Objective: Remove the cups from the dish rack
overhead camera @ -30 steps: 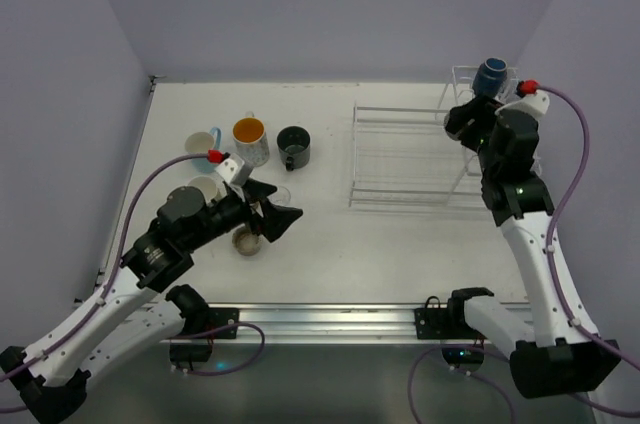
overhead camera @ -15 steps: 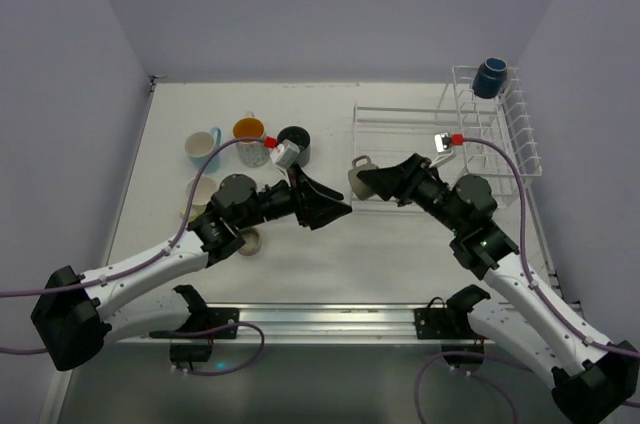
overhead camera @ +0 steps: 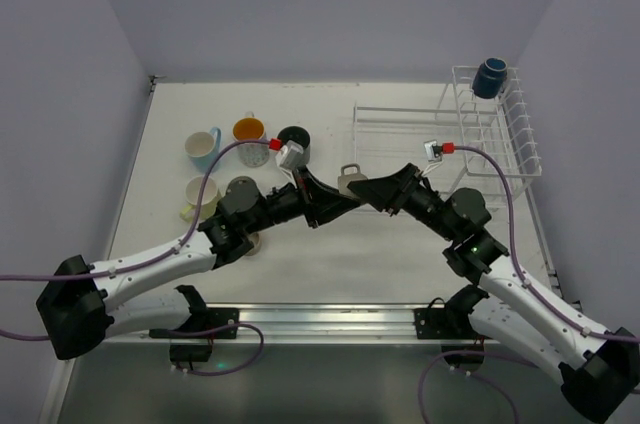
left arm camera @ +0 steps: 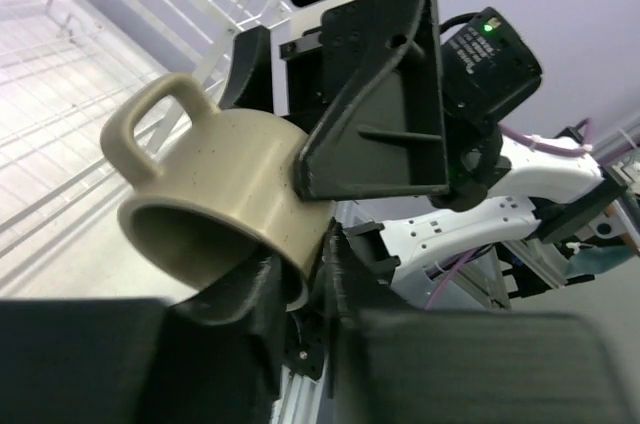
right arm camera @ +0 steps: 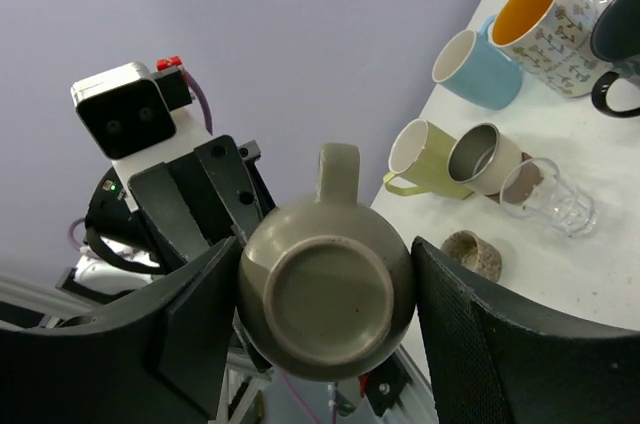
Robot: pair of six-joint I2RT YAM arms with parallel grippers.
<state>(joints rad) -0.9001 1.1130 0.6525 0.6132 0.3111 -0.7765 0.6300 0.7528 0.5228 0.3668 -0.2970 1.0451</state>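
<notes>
A beige mug (overhead camera: 349, 181) hangs in mid-air between the two arms, left of the dish rack (overhead camera: 400, 159). My right gripper (overhead camera: 366, 190) is shut on its sides, the mug's base (right arm camera: 325, 294) facing its camera. From the other side my left gripper (left arm camera: 305, 266) pinches the mug's rim (left arm camera: 220, 194), one finger inside the mouth and one outside. A navy cup (overhead camera: 490, 77) still sits on the rack's tall basket section.
Standing on the table at the left are a light blue cup (overhead camera: 203, 147), an orange-lined patterned mug (overhead camera: 250, 137), a black mug (overhead camera: 293, 144), a pale green cup (right arm camera: 425, 159), a grey-beige cup (right arm camera: 485, 156), a clear glass (right arm camera: 550, 199) and a small speckled cup (right arm camera: 475, 252).
The right arm has carried the beige mug from the rack toward the middle. The left arm has swung in to meet it, and its jaws have closed from wide open onto the rim.
</notes>
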